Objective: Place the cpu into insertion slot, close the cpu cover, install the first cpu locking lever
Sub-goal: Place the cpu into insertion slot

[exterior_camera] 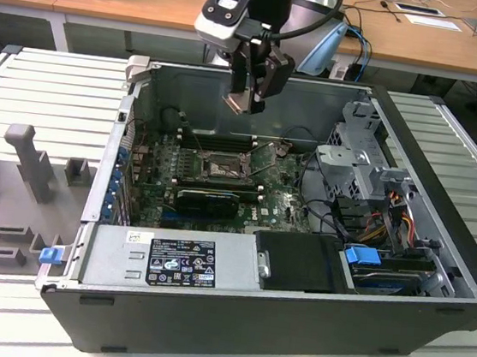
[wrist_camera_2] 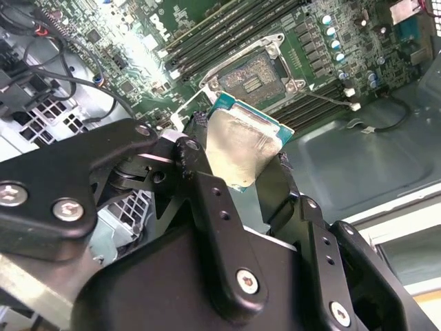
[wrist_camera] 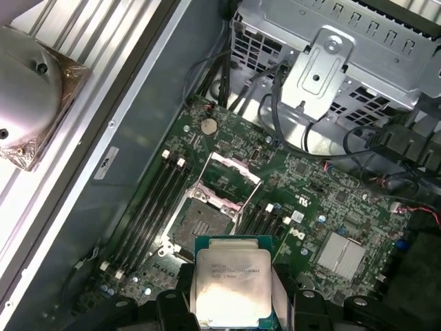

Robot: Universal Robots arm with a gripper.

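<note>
- Your claw (exterior_camera: 247, 102) is clamping the cpu (exterior_camera: 236, 102) by two opposite edges, with its pale face showing in both wrist views.
- The cpu is hanging high over the open case (exterior_camera: 442, 210), well apart from the board (exterior_camera: 279, 196).
- In the exterior view, the slot (exterior_camera: 220, 170) is lying at about six o'clock from the claw, bare and dark-centred.
- The cover (wrist_camera: 231, 181) is standing swung open off one side of the slot.

No wording legible. On the power supply (exterior_camera: 108, 260), a black label (exterior_camera: 181, 262) and a small white sticker (exterior_camera: 134, 237): print too fine. Faint marking on the cpu (wrist_camera: 231, 286) face: unreadable. The pale sticker (wrist_camera: 105, 162) on the case wall (wrist_camera: 148, 121): unreadable.
</note>
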